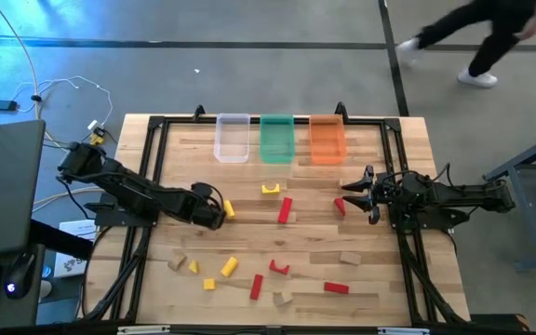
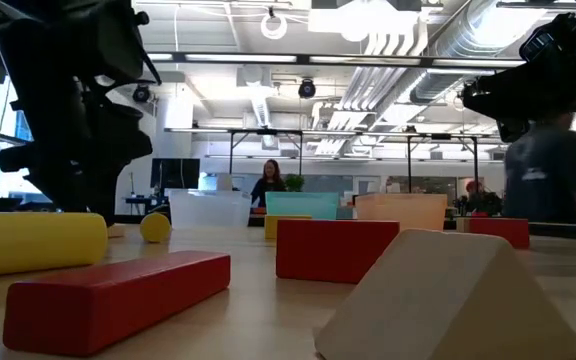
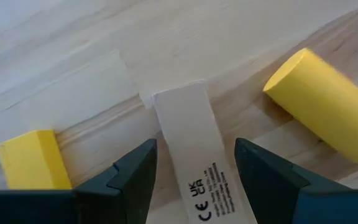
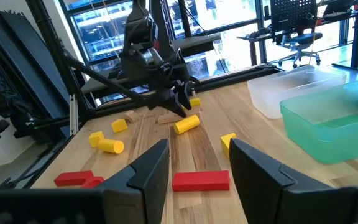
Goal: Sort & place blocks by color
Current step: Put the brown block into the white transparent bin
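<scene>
My left gripper points steeply down at the table's left middle and is open. Its two fingers stand on either side of a plain tan bar that lies flat on the wood, with a narrow gap on each side. A yellow cylinder lies close on one side of the bar and a yellow block on the other. The right wrist view shows the same gripper low over the tan bar. My right gripper waits open and level at the right, with nothing between its fingers.
Clear, green and orange bins stand in a row at the far edge. Red, yellow and tan blocks are scattered over the middle and near half, among them a red bar, a yellow arch and a red block.
</scene>
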Robot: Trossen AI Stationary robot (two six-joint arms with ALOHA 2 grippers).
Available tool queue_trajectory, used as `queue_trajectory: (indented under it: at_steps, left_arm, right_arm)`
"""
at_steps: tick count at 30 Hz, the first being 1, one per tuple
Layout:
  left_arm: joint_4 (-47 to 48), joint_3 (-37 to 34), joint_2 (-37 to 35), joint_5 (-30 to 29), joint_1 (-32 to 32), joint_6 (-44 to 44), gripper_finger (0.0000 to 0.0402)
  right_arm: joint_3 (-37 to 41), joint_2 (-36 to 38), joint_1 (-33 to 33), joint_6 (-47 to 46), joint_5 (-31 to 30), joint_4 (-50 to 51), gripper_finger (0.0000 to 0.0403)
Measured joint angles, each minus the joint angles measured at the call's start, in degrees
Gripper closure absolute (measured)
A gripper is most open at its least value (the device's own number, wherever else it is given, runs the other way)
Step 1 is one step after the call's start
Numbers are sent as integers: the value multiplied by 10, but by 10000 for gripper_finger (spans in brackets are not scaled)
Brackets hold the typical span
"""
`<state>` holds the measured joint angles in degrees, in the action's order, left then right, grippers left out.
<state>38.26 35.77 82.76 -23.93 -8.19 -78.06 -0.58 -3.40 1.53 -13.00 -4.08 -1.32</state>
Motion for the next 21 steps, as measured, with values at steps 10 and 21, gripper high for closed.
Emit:
queue_trajectory:
  at_steps: [10,21]
  left_arm:
    - [-8,3,49,8,0,1,203]
    - [-10,1,31,10,0,55,303]
  right_arm:
    - [0,0,0,0,0,0,250]
    - [0,0,0,0,0,0,250]
